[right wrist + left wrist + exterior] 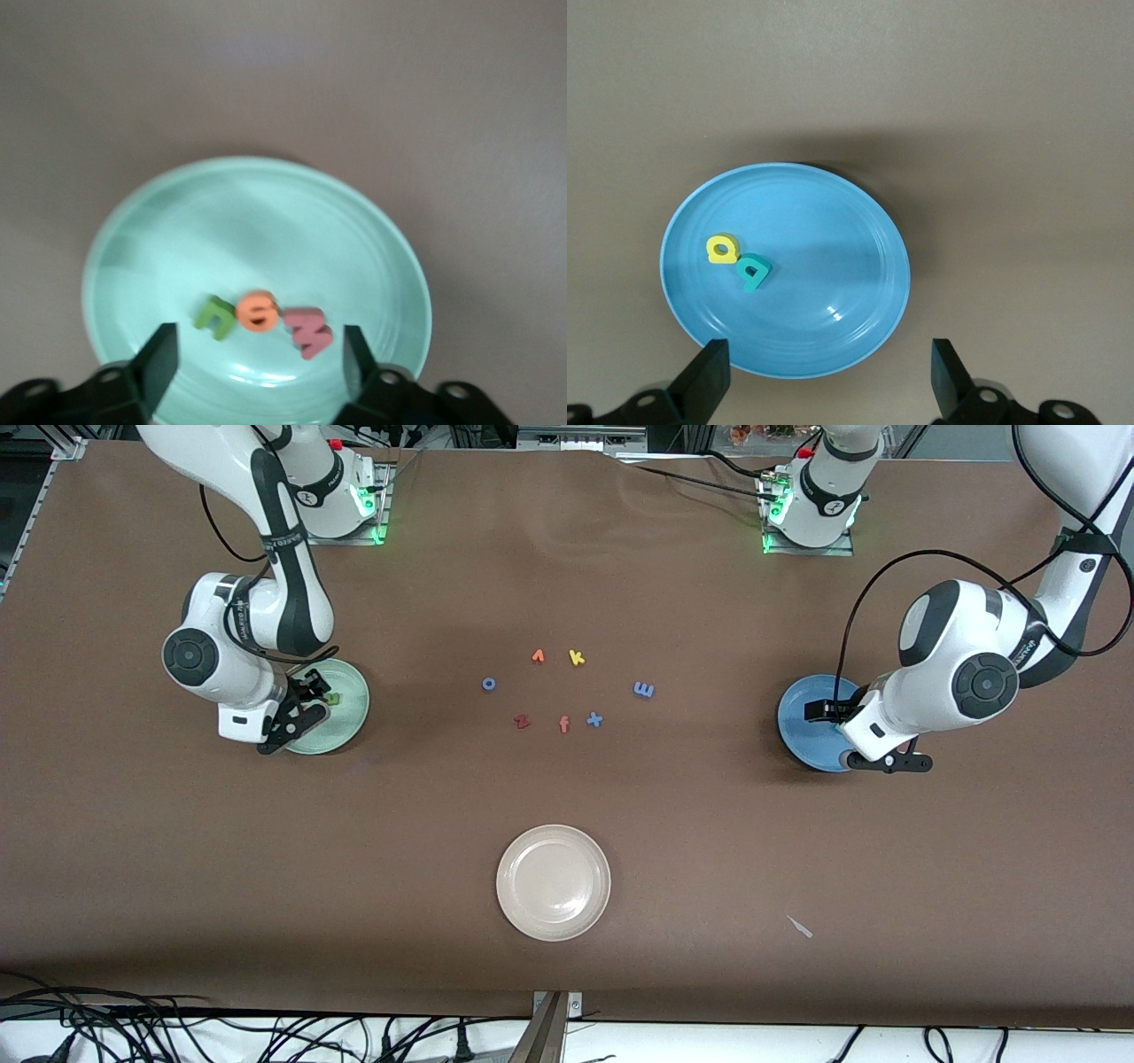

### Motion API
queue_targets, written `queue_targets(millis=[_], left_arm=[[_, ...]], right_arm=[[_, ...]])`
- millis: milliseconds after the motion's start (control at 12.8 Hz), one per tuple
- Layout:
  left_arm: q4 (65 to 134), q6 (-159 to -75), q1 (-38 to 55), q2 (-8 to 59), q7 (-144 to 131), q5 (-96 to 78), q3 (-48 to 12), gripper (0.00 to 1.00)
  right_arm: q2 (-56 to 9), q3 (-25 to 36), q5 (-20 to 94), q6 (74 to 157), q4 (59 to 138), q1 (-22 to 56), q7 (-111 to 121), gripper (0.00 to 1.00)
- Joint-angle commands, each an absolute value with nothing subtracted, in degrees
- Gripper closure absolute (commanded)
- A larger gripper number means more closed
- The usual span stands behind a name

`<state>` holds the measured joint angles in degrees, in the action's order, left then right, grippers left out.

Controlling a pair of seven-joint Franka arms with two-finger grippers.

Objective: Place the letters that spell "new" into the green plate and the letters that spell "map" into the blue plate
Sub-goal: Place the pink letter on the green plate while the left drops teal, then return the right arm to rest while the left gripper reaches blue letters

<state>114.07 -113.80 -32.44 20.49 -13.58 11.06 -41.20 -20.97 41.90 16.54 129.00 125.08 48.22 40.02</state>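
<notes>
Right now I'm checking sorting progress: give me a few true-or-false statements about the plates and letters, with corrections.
1. The green plate holds three letters. True.
2. The blue plate holds three letters. False: only the yellow a and teal p lie in it.
3. The blue m lies on the bare table. True.
4. The white plate holds a letter. False: no letter lies in it.
5. The left gripper grips a letter. False: it is open over the blue plate.
</notes>
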Motion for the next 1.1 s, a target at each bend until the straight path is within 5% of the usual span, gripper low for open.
queue_targets(millis=[0, 313, 626, 782, 1017], left_arm=[[113.29, -112.59, -32.78, 19.69, -13.71, 8.8, -42.01, 0.0], [113.2, -111.97, -32.34, 19.16, -16.94, 5.45, -44.99, 0.0], [113.9, -112.32, -31.64, 20.56, -26.44, 5.45, -50.52, 0.0], [114.34, -112.85, -29.54, 21.53, -29.6, 5.36, -50.89, 0.0], [116.27, -116.35, -27.95, 21.97, -32.86, 5.45, -50.89, 0.0]], right_arm=[[-20.64, 42.01, 16.96, 114.84, 113.52, 48.69, 29.93, 0.0], [-20.04, 42.8, 15.74, 100.06, 103.31, 49.75, 13.58, 0.0], [-19.16, 38.35, 13.02, 74.6, 86.26, 45.73, 4.16, 0.0], [-17.76, 27.57, 10.21, 70.05, 82.98, 34.86, 3.52, 0.0], [-12.75, 5.51, 3.97, 82.93, 89.37, 13.6, 3.69, 0.0]])
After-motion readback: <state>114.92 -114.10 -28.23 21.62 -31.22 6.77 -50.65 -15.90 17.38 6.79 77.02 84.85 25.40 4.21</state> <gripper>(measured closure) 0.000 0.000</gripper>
